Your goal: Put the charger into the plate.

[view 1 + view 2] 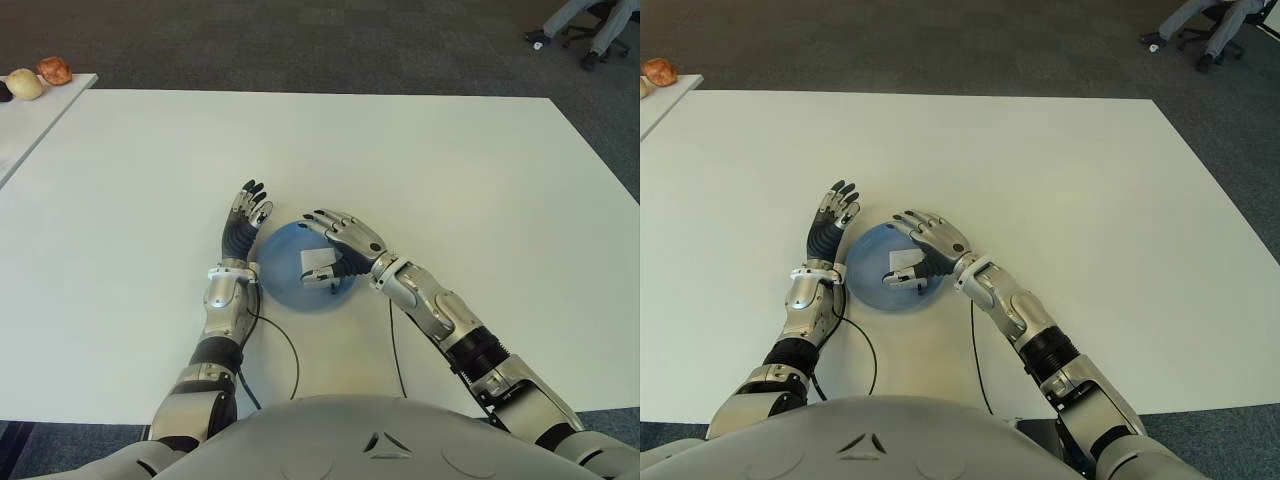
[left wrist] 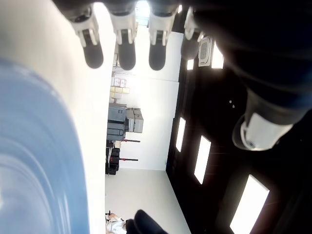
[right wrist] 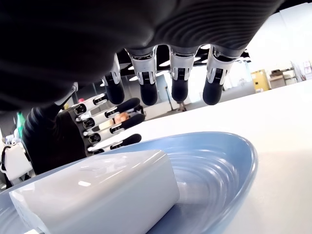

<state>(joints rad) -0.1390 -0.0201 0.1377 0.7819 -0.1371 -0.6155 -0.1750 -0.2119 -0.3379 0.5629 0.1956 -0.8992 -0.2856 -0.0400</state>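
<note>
Right wrist view shows the white charger [image 3: 97, 192] lying inside the blue plate [image 3: 229, 161], with the right hand [image 1: 345, 243] just above it, fingers [image 3: 178, 80] spread and released, holding nothing. From the head camera, the plate sits on the white surface [image 1: 430, 170] near its front middle. The left hand [image 1: 245, 222] stands at the plate's 9 o'clock edge, fingers straight and empty. Two round fruits [image 1: 40, 78] lie on a side table [image 1: 30, 120] at 10 o'clock.

Both eye views look down from the head at the blue plate [image 1: 285, 285]; each wrist view sits close beside its rim.
</note>
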